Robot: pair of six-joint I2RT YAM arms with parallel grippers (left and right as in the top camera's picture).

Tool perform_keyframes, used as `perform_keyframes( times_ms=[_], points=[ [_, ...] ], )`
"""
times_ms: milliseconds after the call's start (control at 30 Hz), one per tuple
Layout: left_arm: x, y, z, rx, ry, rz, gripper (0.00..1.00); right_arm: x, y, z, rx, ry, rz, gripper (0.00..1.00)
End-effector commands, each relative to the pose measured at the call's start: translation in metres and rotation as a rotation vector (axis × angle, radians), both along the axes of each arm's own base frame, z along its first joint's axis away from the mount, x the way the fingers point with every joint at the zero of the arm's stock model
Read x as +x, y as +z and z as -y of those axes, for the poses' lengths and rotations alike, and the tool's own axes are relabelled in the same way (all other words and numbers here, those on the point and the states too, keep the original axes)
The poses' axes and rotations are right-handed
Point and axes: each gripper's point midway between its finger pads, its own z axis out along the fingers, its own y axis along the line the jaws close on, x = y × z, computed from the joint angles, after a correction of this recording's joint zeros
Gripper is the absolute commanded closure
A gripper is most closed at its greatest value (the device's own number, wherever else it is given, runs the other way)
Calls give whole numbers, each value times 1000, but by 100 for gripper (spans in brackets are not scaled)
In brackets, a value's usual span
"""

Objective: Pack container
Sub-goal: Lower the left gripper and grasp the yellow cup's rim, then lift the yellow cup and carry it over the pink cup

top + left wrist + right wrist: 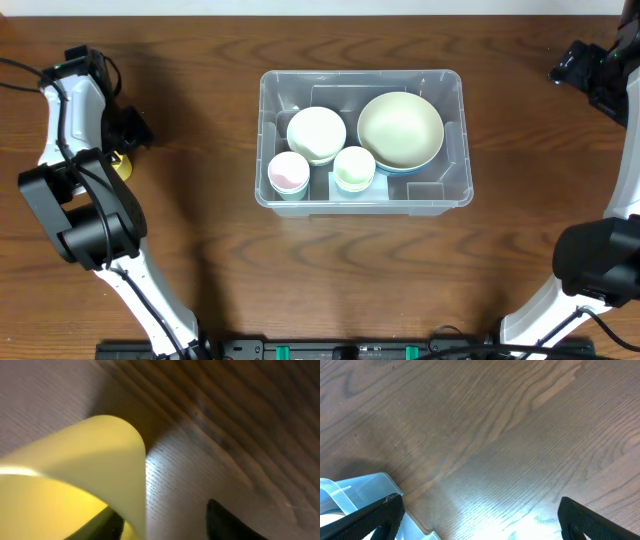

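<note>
Holding 2 bowls, 2 cups, container sits; right gripper wide, left gripper unclear.

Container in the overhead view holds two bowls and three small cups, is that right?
Not quite. The overhead view shows the container holding two bowls, a white bowl and a larger pale green bowl, but only two small cups: a pink cup and a pale green cup.

in the container two bowls lie side by side, two cups before them; another cup well left.
</note>
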Motion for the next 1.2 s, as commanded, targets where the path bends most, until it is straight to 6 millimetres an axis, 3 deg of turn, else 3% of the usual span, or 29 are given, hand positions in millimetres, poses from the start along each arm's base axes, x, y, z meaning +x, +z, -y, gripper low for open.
perform_keyframes(
  times_ms=[0, 67, 100, 333, 533, 700, 867, 1033, 1067, 1167],
  points=[
    [-4, -3, -4, 6, 11, -14, 66, 0, -2, 2, 4, -19, -2, 1],
    [-4, -3, -3, 4, 11, -17, 88, 0, -2, 2, 4, -19, -2, 1],
    [-5, -3, -3, 3, 11, -20, 92, 0, -2, 2, 4, -19, -2, 1],
    [-6, -3, 16, -84, 5, -20, 94, 0, -2, 2, 4, -19, -3, 1],
    [23, 14, 101, -416, -169, 120, 94, 0, -2, 2, 4, -19, -3, 1],
    [34, 38, 158, -425, -416, 173, 94, 0, -2, 2, 4, -19, -2, 1],
    [39, 82, 184, -265, -554, 249, 94, 0, -2, 2, 4, -19, -2, 1],
    [30, 149, 190, -70, -616, 366, 94, 0, -2, 2, 4, -19, -2, 1],
    [22, 176, 197, -28, -638, 423, 94, 0, -2, 2, 4, -19, -2, 1],
    [9, 210, 214, -9, -684, 509, 94, 0, -2, 2, 4, -19, -3, 1]
  ],
)
